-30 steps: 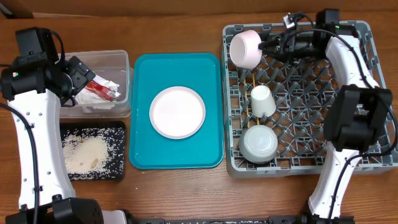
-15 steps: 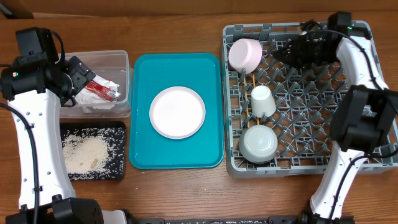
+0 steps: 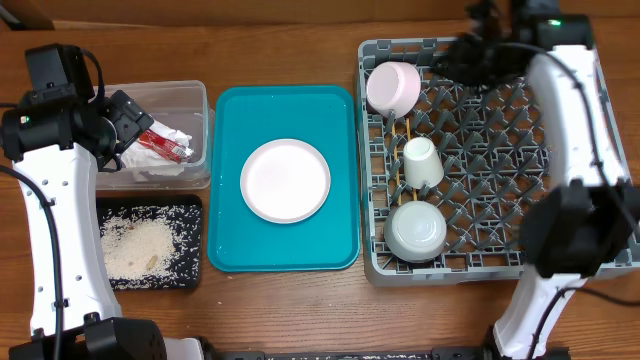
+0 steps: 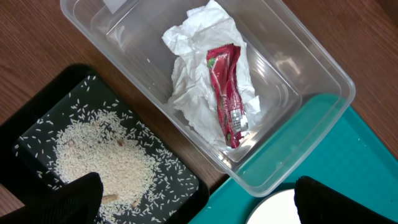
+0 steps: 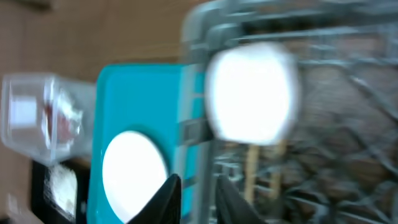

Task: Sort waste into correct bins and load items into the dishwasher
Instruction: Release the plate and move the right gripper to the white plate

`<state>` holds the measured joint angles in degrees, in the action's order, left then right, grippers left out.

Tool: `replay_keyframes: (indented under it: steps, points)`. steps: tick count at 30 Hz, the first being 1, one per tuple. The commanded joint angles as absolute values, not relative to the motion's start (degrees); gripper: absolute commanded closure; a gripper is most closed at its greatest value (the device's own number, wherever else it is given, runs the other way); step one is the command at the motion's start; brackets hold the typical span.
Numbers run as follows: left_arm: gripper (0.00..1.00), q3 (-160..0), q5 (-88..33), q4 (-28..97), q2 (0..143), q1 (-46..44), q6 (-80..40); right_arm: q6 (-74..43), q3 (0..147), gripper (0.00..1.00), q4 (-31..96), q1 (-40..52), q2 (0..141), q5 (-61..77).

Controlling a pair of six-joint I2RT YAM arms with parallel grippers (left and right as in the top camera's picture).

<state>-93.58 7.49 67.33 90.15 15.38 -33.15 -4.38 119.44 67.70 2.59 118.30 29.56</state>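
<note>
Loading the rack (image 3: 450, 274) seems to be the step in hand. The waste looks sorted, and the plate (image 3: 285, 180) alone is waiting outside. The next move is likely calling for a gripper to reach across, pinch the plate's rim and stand it between the pegs.

At the table's near left corner, one black tray (image 3: 199, 245) is holding the rice (image 3: 135, 248). One grey-green bowl (image 3: 417, 232) is sitting at the rack's near left.

Further back, the one plate is lying mid teal tray (image 3: 230, 240). One cup (image 3: 422, 162) is resting by two chopsticks (image 3: 400, 135).

Beyond, one tub (image 3: 185, 105) is holding one napkin (image 4: 193, 93) and one packet (image 4: 227, 93). The left gripper (image 4: 205, 202) is hanging above it, spread wide and empty.

Farthest, one pink bowl (image 3: 393, 88) is lying at the rack's far left corner. The blurred right gripper (image 5: 198, 196) is hanging there too, jaws nearly together, gripping nothing.
</note>
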Motion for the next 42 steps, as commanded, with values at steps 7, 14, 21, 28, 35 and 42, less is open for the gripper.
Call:
replay_keyframes:
  steps: [7,14,21,28,35,42]
  points:
    - [0.00,-94.6,7.5,67.3,90.3,15.0,-34.3,-4.3,118.0,0.67,68.7,25.6,116.4,7.9]
    - [0.00,-94.6,7.5,67.3,90.3,15.0,-34.3,-4.3,112.4,0.57,65.7,34.7,118.5,2.7]
    - [0.00,-94.6,7.5,67.3,90.3,15.0,-34.3,-4.3,101.7,0.55,55.0,36.6,119.8,1.9]
    - [0.00,-94.6,7.5,67.3,90.3,15.0,-34.3,-4.3,93.5,0.54,45.8,35.9,119.8,1.3]
    - [0.00,-94.6,7.5,67.3,90.3,15.0,-34.3,-4.3,89.2,0.55,41.4,35.9,119.8,1.3]
    - [0.00,-94.6,7.5,67.3,90.3,15.0,-34.3,-4.3,85.3,0.55,37.3,35.9,119.8,1.3]
